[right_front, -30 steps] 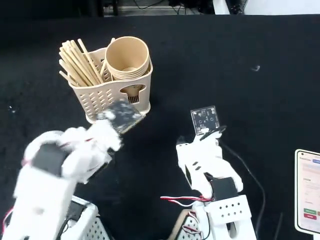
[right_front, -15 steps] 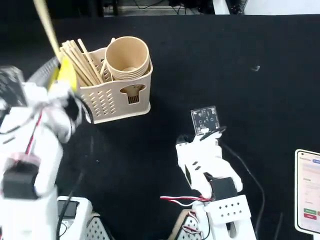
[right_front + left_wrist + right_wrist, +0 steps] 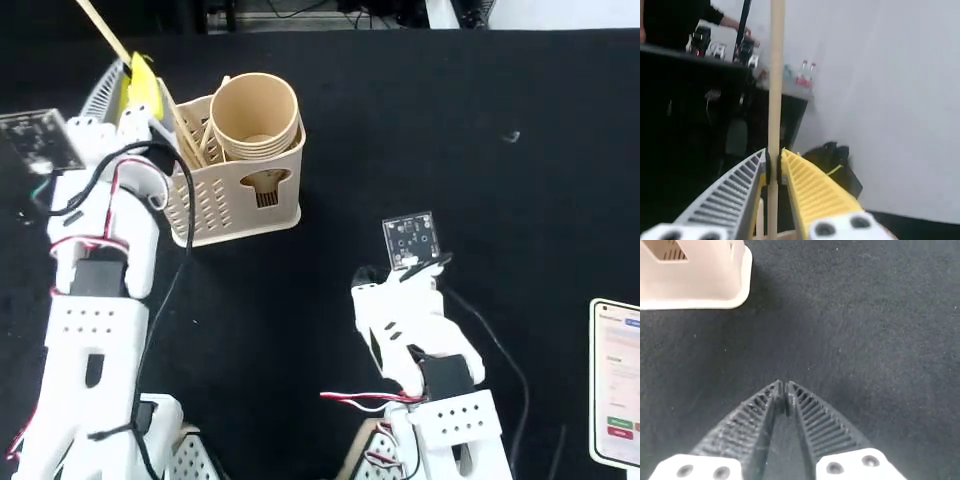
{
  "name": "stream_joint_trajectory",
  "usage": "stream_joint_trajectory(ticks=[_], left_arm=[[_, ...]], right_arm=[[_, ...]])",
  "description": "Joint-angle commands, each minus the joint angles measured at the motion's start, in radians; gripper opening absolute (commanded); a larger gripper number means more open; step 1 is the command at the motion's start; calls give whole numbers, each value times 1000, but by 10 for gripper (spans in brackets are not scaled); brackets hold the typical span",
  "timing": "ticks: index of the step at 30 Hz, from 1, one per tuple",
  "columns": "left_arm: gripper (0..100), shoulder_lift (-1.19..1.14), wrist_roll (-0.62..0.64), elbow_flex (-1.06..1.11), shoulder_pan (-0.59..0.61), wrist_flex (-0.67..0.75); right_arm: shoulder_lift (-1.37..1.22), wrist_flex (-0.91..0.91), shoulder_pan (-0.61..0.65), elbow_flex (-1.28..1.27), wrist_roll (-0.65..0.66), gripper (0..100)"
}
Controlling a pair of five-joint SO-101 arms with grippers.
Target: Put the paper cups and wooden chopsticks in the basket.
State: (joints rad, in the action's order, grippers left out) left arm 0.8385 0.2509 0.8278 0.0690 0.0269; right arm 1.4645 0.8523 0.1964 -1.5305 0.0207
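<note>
A beige slotted basket [image 3: 232, 205] stands at the back left of the black table. Stacked paper cups [image 3: 256, 118] sit in its right part, and several wooden chopsticks [image 3: 190, 143] lean in its left part. My left gripper [image 3: 127, 82] is raised at the basket's left edge, shut on one wooden chopstick [image 3: 103, 30] that points up and away. In the left wrist view that chopstick [image 3: 775, 80] stands pinched between the grey and yellow fingers [image 3: 800, 175]. My right gripper [image 3: 784, 392] rests low over bare table near the basket's corner [image 3: 715, 285], shut and empty.
A phone [image 3: 617, 385] lies at the right table edge. A small screw-like speck [image 3: 511, 136] sits far right at the back. The right arm's base [image 3: 430, 400] occupies the front middle. Black cloth [image 3: 420, 130] covers the table.
My left arm has swung from in front of the basket up to its left side, carrying the chopstick over the chopstick compartment. The right arm has kept still.
</note>
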Motion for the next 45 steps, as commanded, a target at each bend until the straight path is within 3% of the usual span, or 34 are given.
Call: stream_joint_trajectory(ticks=[1, 6, 8, 12, 17, 22, 25, 35, 41, 45], left_arm=[[73, -11, 11, 18, 12, 21], [138, 15, 11, 54, 12, 14], [141, 51, 9, 47, 12, -55], [142, 175, -9, -39, 12, -348], [137, 368, -204, -105, 12, -778], [126, 559, -302, -13, 12, -1042], [18, 660, -344, 137, 67, -1085], [40, 1003, -350, 565, 229, -1065], [38, 968, -350, 639, 231, -1069], [39, 968, -350, 723, 231, -1069]], right_arm=[[19, -20, -18, 5, -3, 15], [19, -20, -18, 5, -3, 15], [19, -21, -18, 5, -3, 15], [19, -23, -18, 5, -3, 15], [21, -25, -18, 15, -2, 15], [21, -32, -12, 7, -2, 11], [21, -31, -17, 13, -2, 11], [21, -17, -12, 71, -12, 15], [21, 161, -12, 237, -94, 15], [21, 393, -17, 306, -92, 15]])
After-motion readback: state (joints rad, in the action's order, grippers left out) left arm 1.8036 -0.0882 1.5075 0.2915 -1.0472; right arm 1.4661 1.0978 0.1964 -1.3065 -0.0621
